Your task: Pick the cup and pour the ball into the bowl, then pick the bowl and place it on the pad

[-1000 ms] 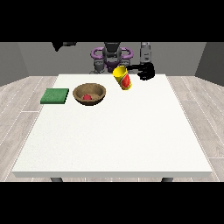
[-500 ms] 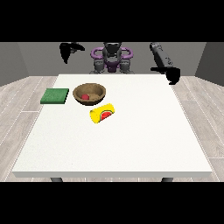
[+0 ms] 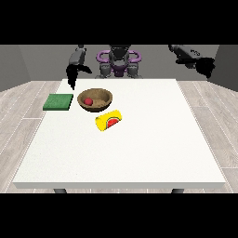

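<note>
The hand at the view's left [image 3: 72, 74] hangs above the counter's far left corner with its fingers pointing down toward the surface, straight and holding nothing; you can see it is apart from every object. Half a second ago it was raised higher and further out to the left; now it has dropped in toward the bowl's side of the counter.

Count from near to far: one counter [image 3: 139, 158], white and broad; one yellow cup [image 3: 108, 120] lying on its side just in front of the bowl, a red mark on its wall facing you; one wooden bowl [image 3: 103, 98] standing upright behind it; one red ball [image 3: 88, 101] resting inside the bowl; one green pad [image 3: 58, 102] lying flat to the bowl's left, near but not touching it. The cup, bowl and pad lie where they were half a second ago.

Farthest off, the hand at the view's right [image 3: 205, 66] hovers beyond the counter's right edge, well apart from everything. You cannot tell how its fingers lie. It has swung further outward than before.
</note>
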